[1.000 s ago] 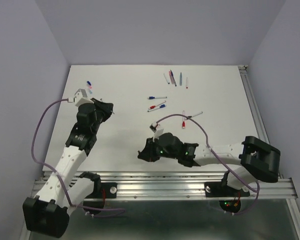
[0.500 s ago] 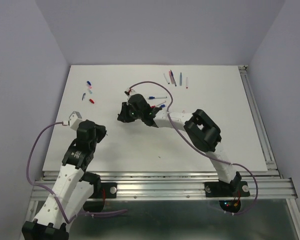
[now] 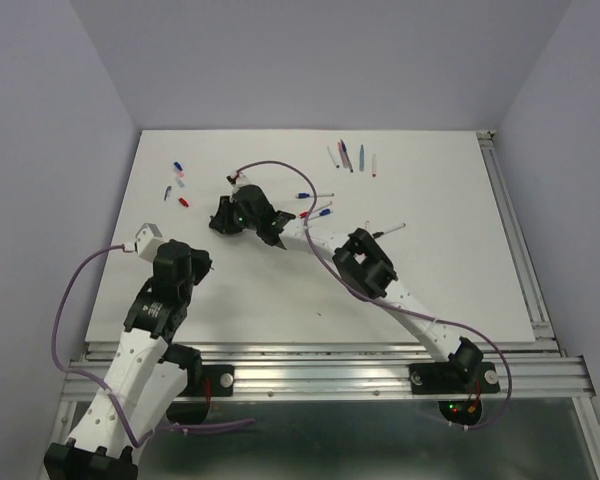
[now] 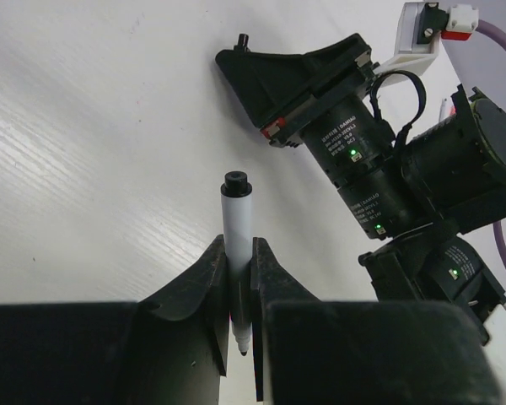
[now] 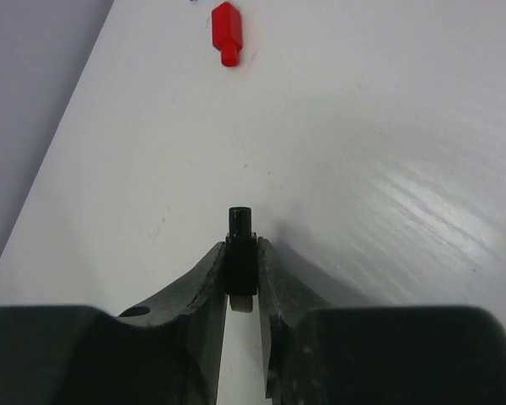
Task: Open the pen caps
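desk (image 3: 430,270): white, with pens and caps scattered over its far half.
right arm (image 3: 380,280): stretched from its base at the near right diagonally across to the far left part of the desk.
left arm (image 3: 140,330): bent over the near left part of the desk, its wrist well short of the right arm's.
right gripper (image 5: 241,253): closed on a black cap (image 5: 240,226); the cap sits upright between the two fingertips, its narrower end poking out past them, low over the desk.
left gripper (image 4: 238,253): clamped on a white pen (image 4: 235,211); the barrel runs lengthwise through the gap between the fingers, its black far end sticking out beyond the tips and its writing tip pointing back toward the wrist.
gripper to gripper: apart; seen from the left wrist, the right gripper and its black cap lie beyond the pen's far end and a little to the right, with bare desk between.
other pens: a cluster of four (image 3: 350,156) near the far edge, three more (image 3: 315,204) just right of the right gripper, and one (image 3: 390,229) beside the right arm's elbow.
red cap (image 5: 226,21): loose on the desk, ahead of the right gripper and well clear of it.
other loose caps (image 3: 177,172): blue, pink and a darker one, grouped near the desk's far left, just beyond the red cap.
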Controlling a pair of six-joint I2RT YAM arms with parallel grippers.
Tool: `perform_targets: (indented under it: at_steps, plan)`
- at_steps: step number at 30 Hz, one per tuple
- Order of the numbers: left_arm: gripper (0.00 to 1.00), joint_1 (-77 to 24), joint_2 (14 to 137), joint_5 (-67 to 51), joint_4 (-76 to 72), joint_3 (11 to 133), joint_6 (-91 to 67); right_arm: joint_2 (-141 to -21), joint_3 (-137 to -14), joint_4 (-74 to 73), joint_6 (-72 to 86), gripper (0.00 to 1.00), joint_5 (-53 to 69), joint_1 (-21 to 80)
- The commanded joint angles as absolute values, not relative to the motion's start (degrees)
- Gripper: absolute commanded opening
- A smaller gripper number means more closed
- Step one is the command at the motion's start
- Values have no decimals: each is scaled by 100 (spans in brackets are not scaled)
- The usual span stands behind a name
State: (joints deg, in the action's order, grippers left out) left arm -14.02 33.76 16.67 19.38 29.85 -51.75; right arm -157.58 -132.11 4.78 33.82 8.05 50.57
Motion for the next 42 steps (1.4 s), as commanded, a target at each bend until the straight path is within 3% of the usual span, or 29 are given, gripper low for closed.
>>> perform_targets:
  at_steps: [1,2,3,7,8,15,19,28,34,42]
  plan:
    - [0,-1371,3463,1732,1723,2997,-5133,-16320,-13956,1299,3690,33,125,5080]
    - [0,-1371,3480,1723,1714,2997,-5133,-16391,-14061,1301,3735,38,88,5080]
    - [0,-1371,3498,1705,1696,2997,-5124,-16496,-14254,1414,3735,54,79,5080]
    - [0,-1371,3577,1679,1644,2988,-5098,-16305,-13942,1512,3683,81,316,5080]
    - [0,-1371,3586,1661,1626,2997,-5098,-16008,-13705,1547,3648,83,238,5089]
    - [0,-1371,3700,1398,1512,3076,-5036,-14593,-11957,1529,3410,87,-387,4993]
    - [0,-1371,3770,1196,1406,3129,-4992,-13713,-11076,1635,3296,100,-352,4878]
    - [0,-1389,4665,616,652,3515,-4685,-11244,-8528,1170,3787,100,-1361,4281]
    - [0,-1625,6448,123,-254,4472,-4245,-9073,-6226,336,4454,100,-3408,4069]
    - [0,-2487,10051,-560,-326,7546,-3586,-6918,-4370,-1079,5809,100,-5017,4043]
